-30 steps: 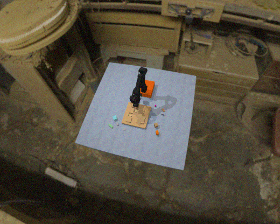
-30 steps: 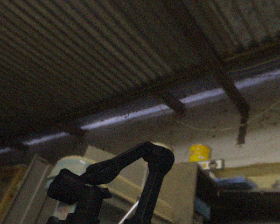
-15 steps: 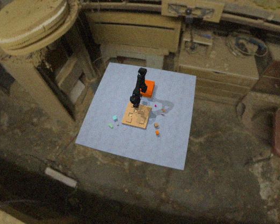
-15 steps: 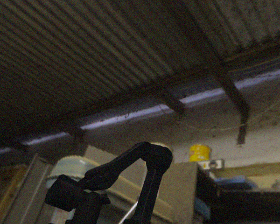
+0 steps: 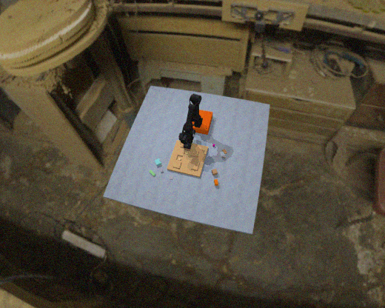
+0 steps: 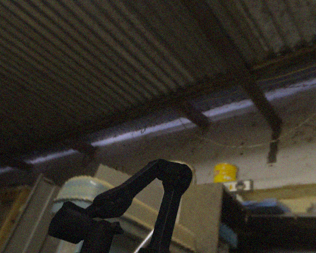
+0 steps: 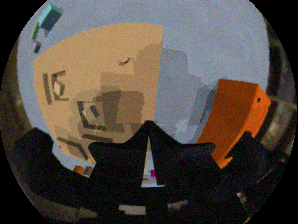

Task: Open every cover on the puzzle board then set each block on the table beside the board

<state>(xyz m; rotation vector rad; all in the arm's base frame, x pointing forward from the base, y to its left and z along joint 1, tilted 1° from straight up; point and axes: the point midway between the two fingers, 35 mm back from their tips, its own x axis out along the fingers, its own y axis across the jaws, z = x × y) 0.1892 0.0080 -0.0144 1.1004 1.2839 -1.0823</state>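
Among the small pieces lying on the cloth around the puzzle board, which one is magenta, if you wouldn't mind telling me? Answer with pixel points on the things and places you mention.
The tiny one (image 5: pixel 214 145) (image 7: pixel 153 173), the nearest piece to the big orange box (image 5: pixel 205 120) (image 7: pixel 232 107); no other is magenta.

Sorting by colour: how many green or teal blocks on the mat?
2: a teal block and a green block, both left of the board in the top view. Others may be hidden.
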